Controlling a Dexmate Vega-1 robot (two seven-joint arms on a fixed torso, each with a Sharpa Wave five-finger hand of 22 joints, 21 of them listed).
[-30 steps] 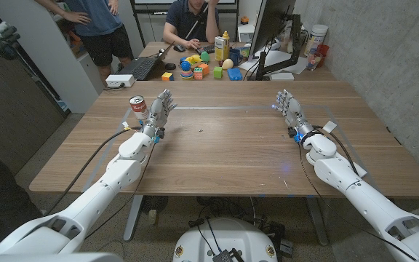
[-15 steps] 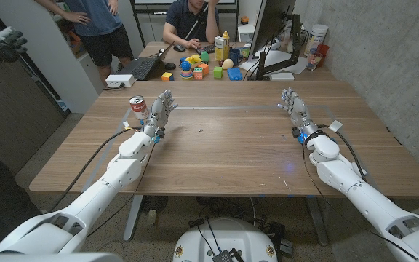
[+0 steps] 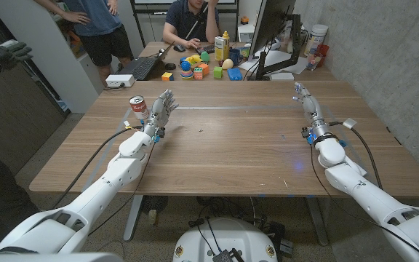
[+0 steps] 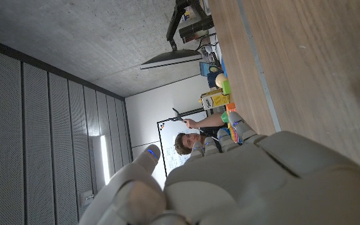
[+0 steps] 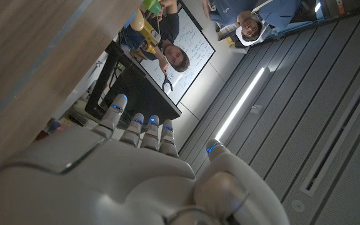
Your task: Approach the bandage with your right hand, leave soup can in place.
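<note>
- Right hand (image 3: pixel 308 106), empty with fingers extended, has swung outward since a second ago.
- Bandage: cannot locate it.
- Soup can (image 3: pixel 138 108) unmoved beside the empty, spread left hand (image 3: pixel 159 111).

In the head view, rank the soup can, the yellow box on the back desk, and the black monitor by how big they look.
1. Black monitor, clearly the largest.
2 and 3. Soup can and yellow box look about alike; the box stands farther from the camera, so I won't rank them.
</note>
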